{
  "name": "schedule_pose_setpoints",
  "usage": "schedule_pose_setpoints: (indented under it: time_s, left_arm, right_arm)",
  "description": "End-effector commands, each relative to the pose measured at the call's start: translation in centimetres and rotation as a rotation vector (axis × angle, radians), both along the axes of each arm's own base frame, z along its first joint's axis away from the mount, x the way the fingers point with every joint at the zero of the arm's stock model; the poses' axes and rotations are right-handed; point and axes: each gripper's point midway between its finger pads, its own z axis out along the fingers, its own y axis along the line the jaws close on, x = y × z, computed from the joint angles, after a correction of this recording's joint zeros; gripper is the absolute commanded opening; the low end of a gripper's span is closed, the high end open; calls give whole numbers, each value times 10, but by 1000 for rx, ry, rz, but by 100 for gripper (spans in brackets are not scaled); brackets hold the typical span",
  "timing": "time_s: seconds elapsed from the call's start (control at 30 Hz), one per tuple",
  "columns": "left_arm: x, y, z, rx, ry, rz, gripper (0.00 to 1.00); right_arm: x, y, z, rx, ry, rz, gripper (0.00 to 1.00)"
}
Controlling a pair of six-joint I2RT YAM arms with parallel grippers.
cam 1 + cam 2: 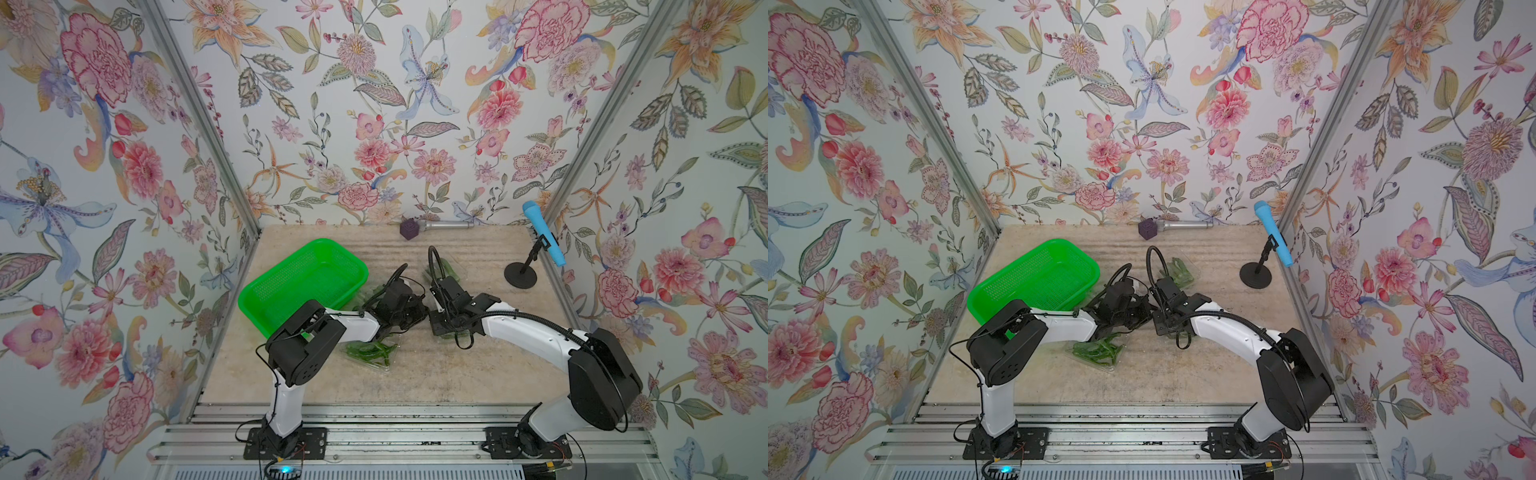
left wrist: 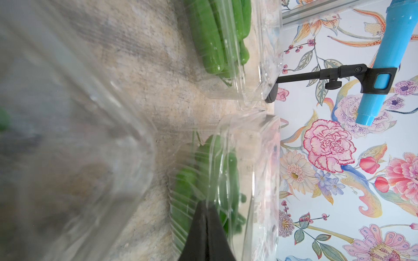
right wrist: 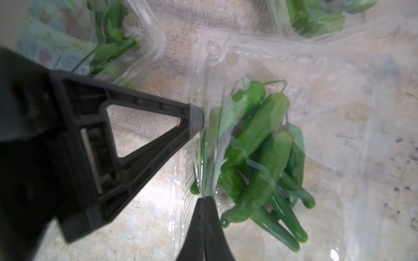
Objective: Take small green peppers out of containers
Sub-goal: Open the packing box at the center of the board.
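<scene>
A clear container holding several small green peppers lies between my two arms. My right gripper is shut on a thin plastic edge of it, right beside the peppers. My left gripper comes in from the side, shut on the same container's clear rim. In the left wrist view its tips pinch the plastic wall with peppers behind it. In a top view both grippers meet mid-table and hide this container.
A bright green basket stands at the left. Another container of peppers lies in front of the left arm, and one sits behind the right gripper. A blue microphone on a stand and a silver microphone are at the back.
</scene>
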Motion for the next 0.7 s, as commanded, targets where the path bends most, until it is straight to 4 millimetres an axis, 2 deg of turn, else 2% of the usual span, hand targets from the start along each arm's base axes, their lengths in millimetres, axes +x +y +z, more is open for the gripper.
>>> schedule_pose_setpoints:
  time_s: [0.0,0.3,0.67]
  left_arm:
    - [-9,14,-24,48,73,5,0]
    - [-12,17,-32,68,84,1,0]
    - [-11,16,-32,73,77,-9,0]
  right_arm:
    - [3,-31,5,-40,-2,-64,0]
    - [14,-56,24,-27,-45,-122,0]
    - [17,-55,31,-4,-58,-134,0]
